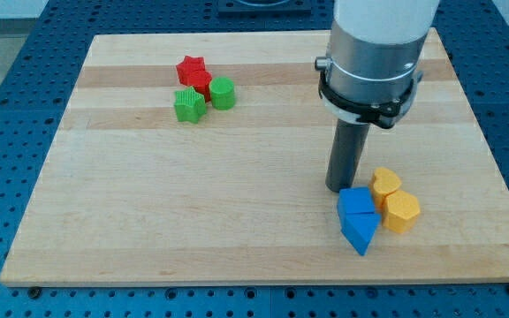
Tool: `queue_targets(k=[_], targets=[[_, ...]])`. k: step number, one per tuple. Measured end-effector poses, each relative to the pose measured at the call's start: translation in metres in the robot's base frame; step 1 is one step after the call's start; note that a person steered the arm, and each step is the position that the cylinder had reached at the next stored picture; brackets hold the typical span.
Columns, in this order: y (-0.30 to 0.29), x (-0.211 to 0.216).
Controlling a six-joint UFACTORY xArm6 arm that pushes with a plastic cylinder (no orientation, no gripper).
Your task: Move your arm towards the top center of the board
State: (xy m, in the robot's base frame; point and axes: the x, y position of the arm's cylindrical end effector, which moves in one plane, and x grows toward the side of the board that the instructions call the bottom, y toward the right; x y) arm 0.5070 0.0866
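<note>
My tip [340,188] rests on the wooden board [148,221] at the view's lower right, just above and touching or nearly touching a blue cube [357,201]. A blue triangular block [360,232] lies right below that cube. Two yellow blocks sit to the right of them: a yellow heart-like one [385,185] and a yellow hexagon [402,212]. At the view's upper left is a cluster: a red star [191,68], a second red block [201,84] under it, a green star [188,105] and a green rounded block [223,93].
The arm's white and grey body [374,53] rises over the board's upper right. A blue perforated table [7,106] surrounds the board on all sides.
</note>
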Motion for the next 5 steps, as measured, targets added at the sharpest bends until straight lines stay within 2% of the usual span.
queue_targets(k=[3,5], targets=[[-0.030,-0.003],[-0.081,-0.063]])
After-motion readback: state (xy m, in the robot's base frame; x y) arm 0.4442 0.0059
